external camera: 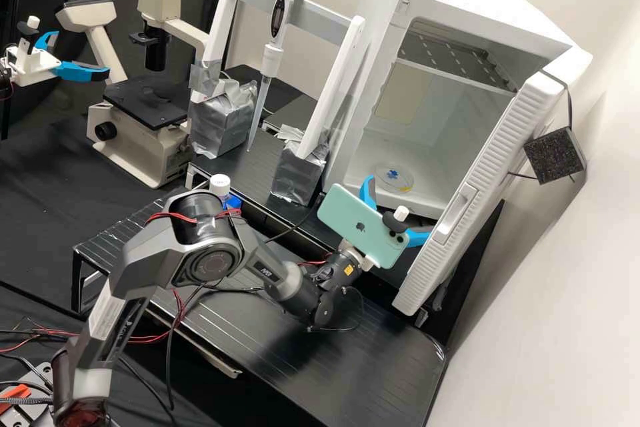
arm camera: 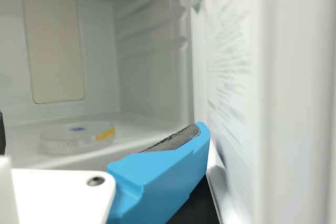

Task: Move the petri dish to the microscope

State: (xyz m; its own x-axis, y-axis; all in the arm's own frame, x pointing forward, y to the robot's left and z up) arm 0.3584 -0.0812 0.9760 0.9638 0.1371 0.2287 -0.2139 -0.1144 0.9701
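Note:
At the incubator's opening stands my gripper (external camera: 395, 212), its two blue fingers wide apart and nothing between them. The clear round petri dish (external camera: 394, 179) lies flat on the floor of the white incubator (external camera: 363, 103), beyond the fingers. In the wrist view the gripper (arm camera: 102, 135) is open, one blue finger near the door's inner side; the dish (arm camera: 77, 138) carries a blue mark and a yellow strip. The cream microscope (external camera: 137, 140) with its black stage (external camera: 145, 104) stands at the far left of the bench.
The incubator door (external camera: 480, 193) stands open beside the gripper. Between incubator and microscope, a white frame (external camera: 333, 80) holds a pipette (external camera: 272, 53) upright. A white-capped bottle (external camera: 220, 185) stands behind my arm. A second arm's gripper (external camera: 73, 67) hangs near the microscope.

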